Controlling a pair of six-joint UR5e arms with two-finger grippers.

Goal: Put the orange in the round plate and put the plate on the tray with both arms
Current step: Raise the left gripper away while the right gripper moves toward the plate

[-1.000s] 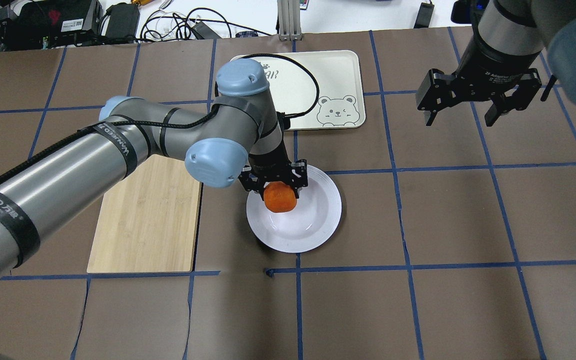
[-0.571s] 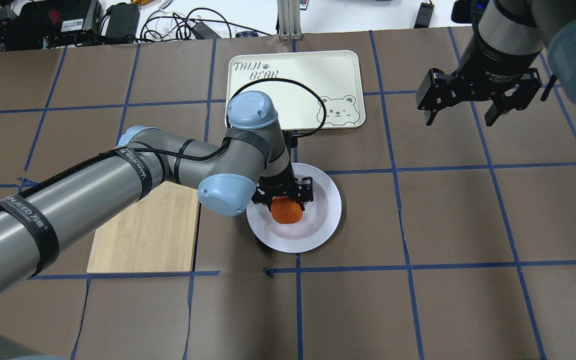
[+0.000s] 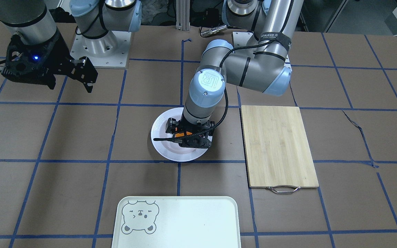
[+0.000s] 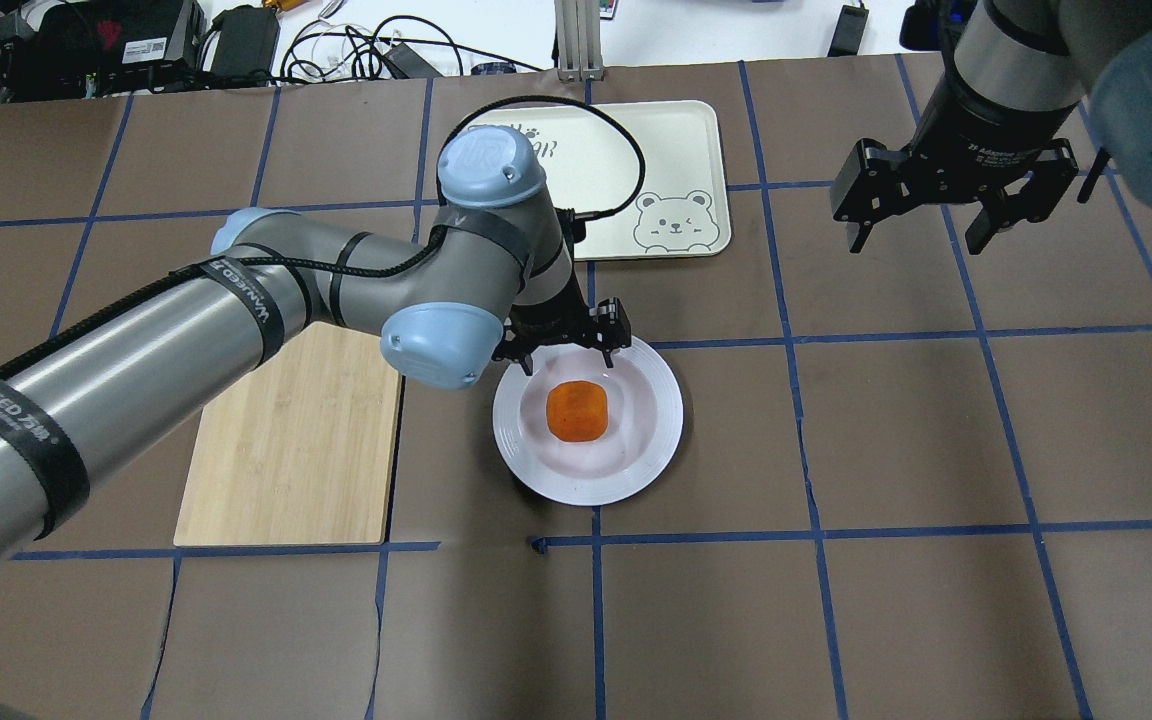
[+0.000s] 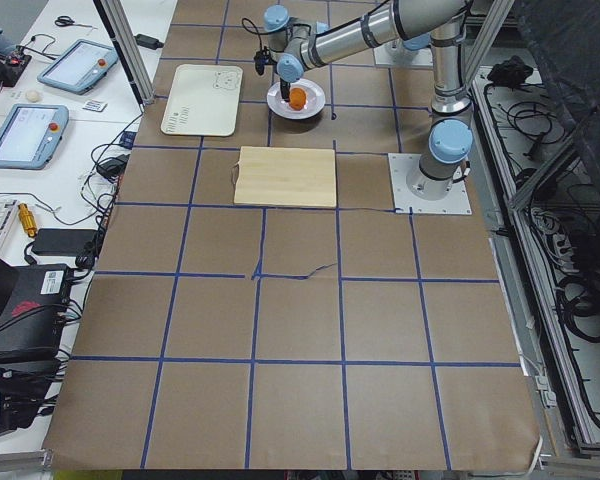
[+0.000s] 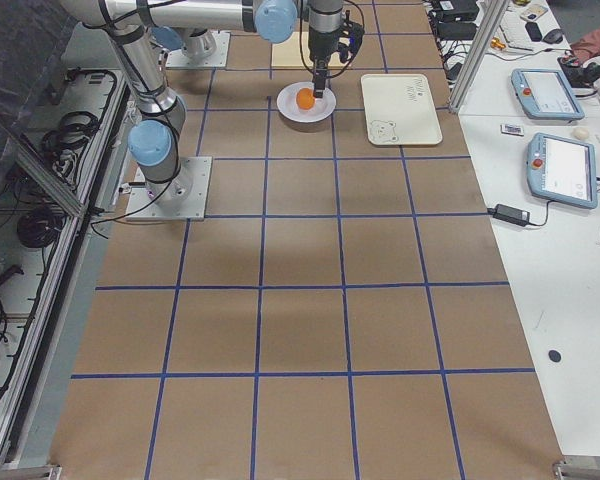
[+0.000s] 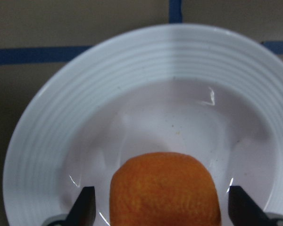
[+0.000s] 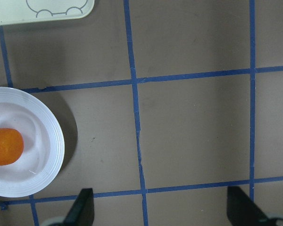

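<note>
Small bright-orange fruit with dimpled skin (image 4: 576,410) sits in the sunken centre of the glossy white round plate (image 4: 636,478) — free, nothing gripping it. The black two-finger left gripper (image 4: 567,355) hangs above the plate with its jaws spread. In the left wrist view both fingertips (image 7: 84,207) flank the orange with a gap on each side, touching neither fruit nor plate. The black right gripper (image 4: 918,238) hovers well apart over the table's right side, jaws wide and holding nothing — the right wrist view shows only brown paper with blue tape lines (image 8: 193,122) between its fingers. The plate rests on the brown paper, not on the tray. Beyond the plate lies the pale cream rectangular tray (image 4: 681,150) with a grey bear face, near but apart. A bamboo cutting board (image 4: 286,450) lies left of the plate, partly under the left arm.
</note>
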